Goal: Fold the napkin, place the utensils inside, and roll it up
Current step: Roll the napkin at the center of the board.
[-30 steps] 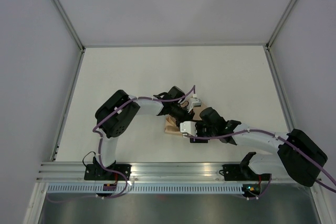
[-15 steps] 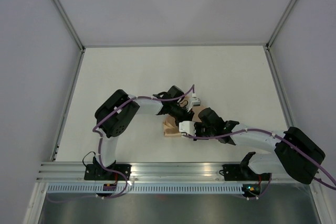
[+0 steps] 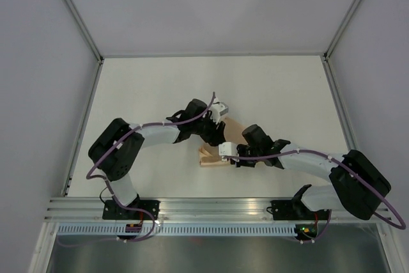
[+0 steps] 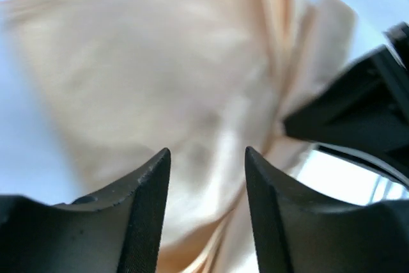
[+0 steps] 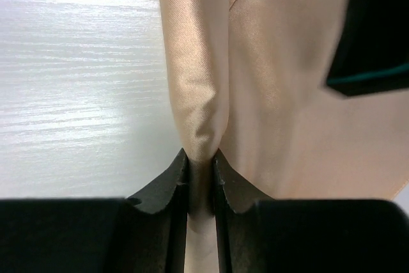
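Napkin (image 3: 209, 156) changed hands: right gripper (image 5: 200, 177) pinched onto a raised fold while left gripper (image 4: 208, 158) spread its fingers and backed off left, so the right arm looked set to roll.

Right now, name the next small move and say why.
Probably the right gripper should roll its pinched fold of the napkin over: it is shut on that fold, while the left gripper hangs open above the napkin, holding nothing.
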{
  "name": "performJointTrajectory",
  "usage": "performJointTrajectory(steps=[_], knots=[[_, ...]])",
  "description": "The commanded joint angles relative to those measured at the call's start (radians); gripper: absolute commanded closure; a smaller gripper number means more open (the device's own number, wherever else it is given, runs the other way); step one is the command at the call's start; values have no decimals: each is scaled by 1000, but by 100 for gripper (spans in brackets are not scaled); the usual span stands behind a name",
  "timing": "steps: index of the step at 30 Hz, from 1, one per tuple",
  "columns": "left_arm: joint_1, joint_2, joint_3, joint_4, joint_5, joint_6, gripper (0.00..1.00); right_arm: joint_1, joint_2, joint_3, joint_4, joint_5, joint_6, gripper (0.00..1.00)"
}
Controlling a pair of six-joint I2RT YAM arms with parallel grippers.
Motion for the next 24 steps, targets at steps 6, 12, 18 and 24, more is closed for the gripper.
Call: performJointTrajectory(steps=[6,12,18,24], knots=[[47,-350,-272,370,-574,-181,38,-98,140,119,-308,-199,-66,97],[40,-556,-450,534,-668,-173,37,-171,317,252,-424,-288,-123,97],[-77,-659,-518,550,-773,17,36,-222,524,395,-555,-334,-170,98],[-273,-590,-510,539,-901,218,36,-276,688,555,-687,-380,-201,98]])
